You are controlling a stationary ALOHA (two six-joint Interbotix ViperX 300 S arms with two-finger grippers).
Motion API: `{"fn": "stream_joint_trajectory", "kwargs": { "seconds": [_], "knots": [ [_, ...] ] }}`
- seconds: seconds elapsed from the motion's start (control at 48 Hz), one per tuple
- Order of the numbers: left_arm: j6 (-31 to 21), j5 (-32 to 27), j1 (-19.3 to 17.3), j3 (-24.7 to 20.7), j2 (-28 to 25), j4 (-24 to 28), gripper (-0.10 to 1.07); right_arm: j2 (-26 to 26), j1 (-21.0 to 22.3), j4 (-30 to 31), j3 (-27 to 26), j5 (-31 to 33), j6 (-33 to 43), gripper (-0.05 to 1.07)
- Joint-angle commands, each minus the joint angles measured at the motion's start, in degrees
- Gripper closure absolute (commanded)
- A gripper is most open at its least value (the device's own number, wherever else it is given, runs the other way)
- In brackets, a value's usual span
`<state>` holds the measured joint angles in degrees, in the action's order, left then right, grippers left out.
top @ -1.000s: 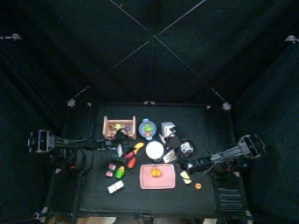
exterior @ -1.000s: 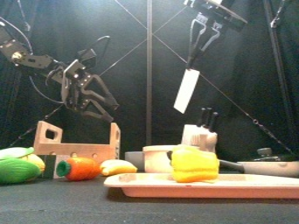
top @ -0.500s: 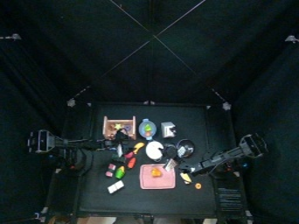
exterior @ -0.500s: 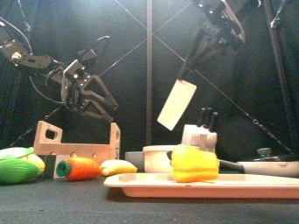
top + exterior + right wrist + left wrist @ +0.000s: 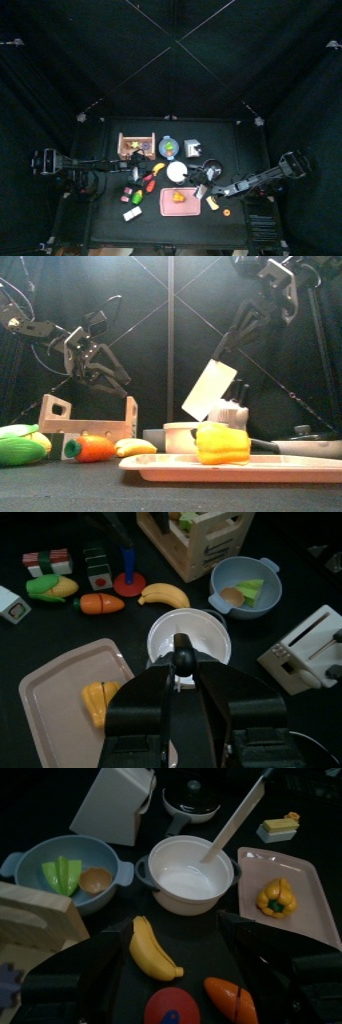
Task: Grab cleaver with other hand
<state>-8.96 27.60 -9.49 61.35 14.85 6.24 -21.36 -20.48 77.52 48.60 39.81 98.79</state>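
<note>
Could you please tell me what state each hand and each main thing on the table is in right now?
Left hand: open, empty, hanging above the table.
Right hand: shut on the cleaver's handle.
Cleaver: held in the air, blade tilted.
White pot: uncovered, empty.
Blue bowl: holds green pieces and a brown one.
Pink tray: carries a yellow pepper.
Banana: lying on the table.

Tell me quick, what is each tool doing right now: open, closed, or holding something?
Left tool: open, holding nothing.
Right tool: closed on the cleaver, held in the air to the right of the white pot.
</note>
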Motion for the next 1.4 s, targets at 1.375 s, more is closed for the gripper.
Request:
{"fn": "stream_joint_trajectory", "kwargs": {
  "seconds": [1.375],
  "knots": [
    [2.29, 12.66, 10.99, -14.41, -18.02, 2.55, -0.01, -8.26, -7.65, 23.20, 5.27, -6.86, 8.96, 0.45]
  ]
}}
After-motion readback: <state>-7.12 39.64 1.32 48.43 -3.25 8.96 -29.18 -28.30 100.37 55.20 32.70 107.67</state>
